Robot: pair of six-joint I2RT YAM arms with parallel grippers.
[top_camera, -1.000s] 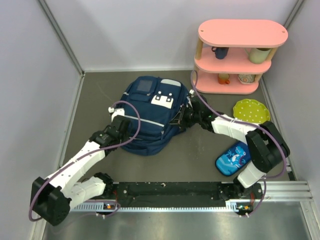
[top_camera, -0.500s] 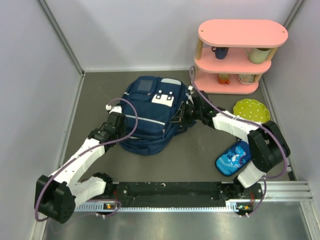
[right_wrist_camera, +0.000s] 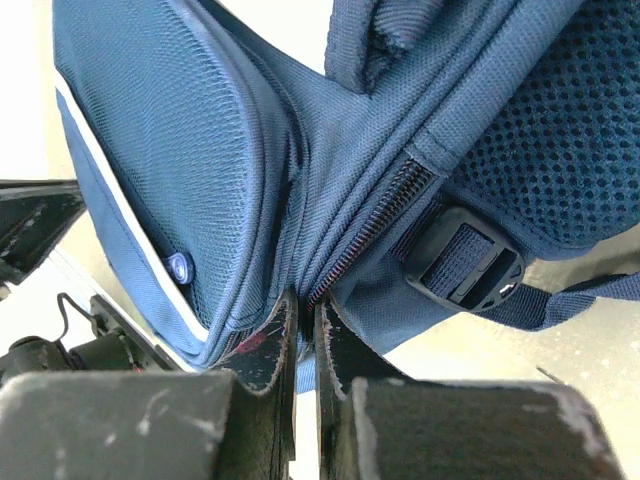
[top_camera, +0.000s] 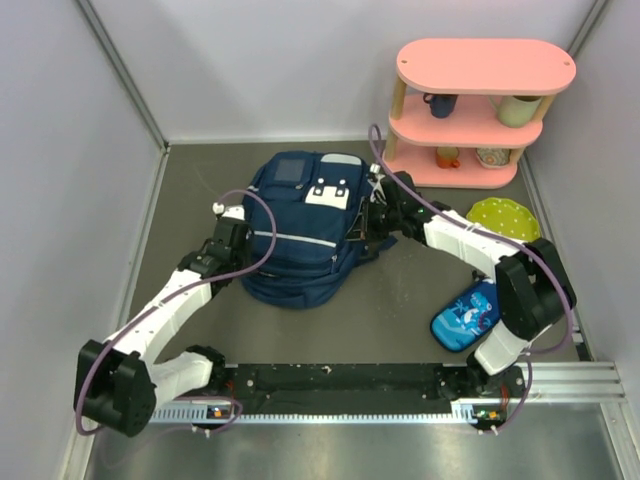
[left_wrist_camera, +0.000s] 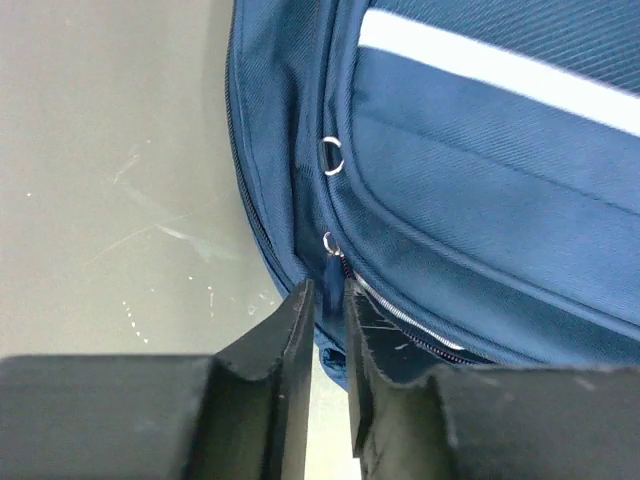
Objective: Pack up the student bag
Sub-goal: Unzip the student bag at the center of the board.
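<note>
Zip step on student bag (top_camera: 300,235)

Left gripper (left_wrist_camera: 330,300) narrow, opening around zipper pull (left_wrist_camera: 330,272). Student bag directly ahead of its tips, spreading off to the right. Right gripper (right_wrist_camera: 300,330) clamped on a student bag seam beside the zip, buckle (right_wrist_camera: 465,265) just right of its tips. Likely best: draw pull along the teeth line, not outward, with right side bracing fabric taut. Count: one student bag, one pencil case (top_camera: 466,316), one plate (top_camera: 503,220), one shelf (top_camera: 485,65).

Bright, even light; soft shadows; washed-out glare in right wrist view.
</note>
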